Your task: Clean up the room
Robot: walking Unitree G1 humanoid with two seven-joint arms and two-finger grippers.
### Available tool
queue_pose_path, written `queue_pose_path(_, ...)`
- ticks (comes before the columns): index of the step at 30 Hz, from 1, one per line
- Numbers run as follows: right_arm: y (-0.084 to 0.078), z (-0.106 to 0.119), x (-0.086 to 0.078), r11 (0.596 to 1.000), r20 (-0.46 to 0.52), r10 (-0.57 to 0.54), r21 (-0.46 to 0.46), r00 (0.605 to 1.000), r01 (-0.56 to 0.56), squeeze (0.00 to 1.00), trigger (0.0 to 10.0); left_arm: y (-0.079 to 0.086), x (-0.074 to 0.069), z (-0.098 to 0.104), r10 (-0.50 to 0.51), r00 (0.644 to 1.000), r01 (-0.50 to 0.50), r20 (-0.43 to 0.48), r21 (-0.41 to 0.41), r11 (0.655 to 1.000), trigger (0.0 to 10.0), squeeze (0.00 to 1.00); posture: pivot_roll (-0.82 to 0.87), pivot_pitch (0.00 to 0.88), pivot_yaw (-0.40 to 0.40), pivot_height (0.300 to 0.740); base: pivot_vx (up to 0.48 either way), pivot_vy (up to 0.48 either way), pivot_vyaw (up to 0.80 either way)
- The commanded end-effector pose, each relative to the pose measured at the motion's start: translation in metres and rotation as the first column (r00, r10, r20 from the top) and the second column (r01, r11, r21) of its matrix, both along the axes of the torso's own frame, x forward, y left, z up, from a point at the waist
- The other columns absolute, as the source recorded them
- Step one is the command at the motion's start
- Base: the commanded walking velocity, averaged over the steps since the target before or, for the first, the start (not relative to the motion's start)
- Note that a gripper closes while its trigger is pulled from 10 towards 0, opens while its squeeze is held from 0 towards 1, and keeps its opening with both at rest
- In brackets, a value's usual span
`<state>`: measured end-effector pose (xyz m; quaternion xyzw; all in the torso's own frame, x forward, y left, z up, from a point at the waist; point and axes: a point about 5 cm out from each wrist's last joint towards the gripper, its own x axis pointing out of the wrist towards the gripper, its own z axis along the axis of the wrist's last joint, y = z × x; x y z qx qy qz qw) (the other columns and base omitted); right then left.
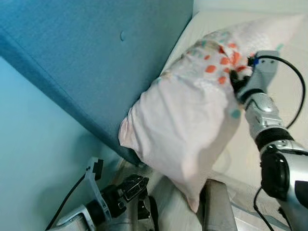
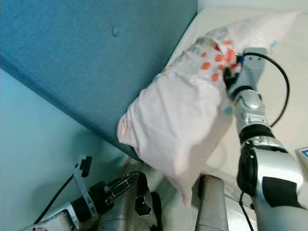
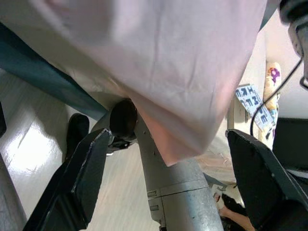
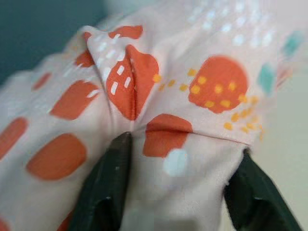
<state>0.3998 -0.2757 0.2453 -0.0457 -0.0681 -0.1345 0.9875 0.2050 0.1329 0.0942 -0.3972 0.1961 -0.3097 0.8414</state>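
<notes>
- Step in hand, as I judge it: the pillow [image 1: 187, 125] is being carried to its place at the head of the bed, part of tidying the room. It is lifted, filling the middle of the head views, hanging slantwise with its lower corner near the bottom centre.
- Far left of the frame: the pale wall and, sloping from upper left down to the centre, the blue headboard [image 1: 96, 53]; the pillow hangs just in front of it.
- Lower left: the left pincer [image 3: 168, 178], on a bent, low-held arm, is released, its two black fingers spread wide beneath the pillow's hanging corner, not touching the cloth.
- Upper right: the right pincer [image 4: 178, 187] is clenched on a fold of the pillow's orange-spotted cover, with the arm stretched up and forward from the lower right corner.
- Right side: the cream mattress [image 1: 288, 96] lies behind the arm.
- Next move, I'd say: lower the pillow flat against the headboard, and let go only once its weight rests on the mattress.
</notes>
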Motion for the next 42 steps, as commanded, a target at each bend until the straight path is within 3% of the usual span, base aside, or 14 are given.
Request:
queue_pose_path(1,-0.011,-0.012,-0.005,0.995,-0.046,-0.094,-0.016,0.994,0.094,1.0,10.0,-0.001,-0.002,-0.011,0.01,0.999,-0.01,-0.042,0.002,1.0,10.0,0.0,0.09,0.3,0.169,0.611,0.0,0.0,0.0)
queue_pose_path(12,-0.094,0.002,-0.05,0.802,0.014,-0.56,-0.244,0.829,0.546,1.0,10.0,-0.015,0.029,-0.009,0.022,1.0,-0.021,0.016,-0.061,0.998,10.0,0.0,0.03,0.183,0.124,0.611,0.0,0.0,0.0)
queue_pose_path(17,-0.09,0.017,-0.046,0.85,0.066,-0.489,-0.187,0.87,0.492,1.0,10.0,-0.018,0.035,-0.012,0.021,1.0,-0.019,0.022,-0.075,0.997,10.0,0.0,-0.01,0.142,0.112,0.611,0.0,0.0,0.0)
queue_pose_path(18,-0.044,0.01,-0.02,0.993,0.081,-0.112,0.033,0.99,0.109,0.61,10.0,-0.022,0.041,-0.018,0.011,0.999,-0.008,0.031,-0.068,0.998,10.0,0.0,-0.03,0.103,0.092,0.611,0.0,0.0,0.0)
queue_pose_path(20,-0.027,0.006,-0.013,0.995,0.104,0.018,0.098,0.994,-0.029,0.61,10.0,-0.023,0.043,-0.02,0.007,0.999,-0.005,0.033,-0.061,0.998,10.0,0.0,-0.03,0.103,0.092,0.611,0.0,0.0,0.0)
queue_pose_path(21,-0.002,-0.007,-0.006,0.98,0.077,0.169,0.089,0.983,-0.176,0.0,10.0,-0.023,0.045,-0.023,0.009,0.999,-0.007,0.036,-0.047,0.999,10.0,0.0,-0.04,0.085,0.078,0.611,0.0,0.0,0.0)
queue_pose_path(22,-0.002,-0.007,-0.006,0.98,0.077,0.169,0.089,0.983,-0.176,0.0,10.0,-0.023,0.045,-0.023,0.009,0.999,-0.007,0.036,-0.047,0.999,10.0,0.0,-0.04,0.085,0.078,0.611,0.0,0.0,0.0)
queue_pose_path(25,0.081,-0.075,-0.006,0.833,-0.178,0.55,0.045,0.816,-0.551,0.0,10.0,-0.012,0.051,-0.04,0.063,0.997,-0.065,0.034,0.072,0.995,10.0,0.0,-0.05,0.064,0.059,0.611,0.0,0.0,0.0)
queue_pose_path(26,0.081,-0.075,-0.006,0.833,-0.178,0.55,0.045,0.816,-0.551,0.0,10.0,-0.012,0.051,-0.04,0.063,0.997,-0.065,0.034,0.072,0.995,10.0,0.0,-0.05,0.064,0.059,0.611,0.0,0.0,0.0)
queue_pose_path(30,0.129,-0.139,-0.034,0.632,-0.469,0.693,0.03,0.548,-0.774,0.0,10.0,0.013,0.056,-0.066,0.193,0.981,-0.188,0.001,0.238,0.953,10.0,0.0,-0.06,0.044,0.036,0.611,0.0,0.0,0.0)
queue_pose_path(31,0.129,-0.139,-0.034,0.632,-0.469,0.693,0.03,0.548,-0.774,0.0,10.0,0.013,0.056,-0.066,0.193,0.981,-0.188,0.001,0.238,0.953,10.0,0.0,-0.06,0.044,0.036,0.611,0.0,0.0,0.0)
queue_pose_path(33,0.14,-0.161,-0.058,0.465,-0.582,0.746,0.108,0.323,-0.879,0.0,10.0,0.038,0.051,-0.088,0.285,0.958,-0.253,-0.039,0.356,0.9,10.0,0.0,-0.08,0.031,0.024,0.611,0.0,0.0,0.0)
queue_pose_path(40,0.144,-0.184,-0.087,0.292,-0.768,0.629,0.089,0.121,-0.952,0.0,10.0,0.06,0.03,-0.12,0.345,0.931,-0.248,-0.117,0.489,0.836,10.0,0.0,-0.11,0.024,0.013,0.611,0.0,0.0,0.0)
queue_pose_path(42,0.144,-0.184,-0.087,0.292,-0.768,0.629,0.089,0.121,-0.952,0.0,10.0,0.06,0.03,-0.12,0.345,0.931,-0.248,-0.117,0.489,0.836,10.0,0.0,-0.11,0.024,0.013,0.611,0.0,0.0,0.0)
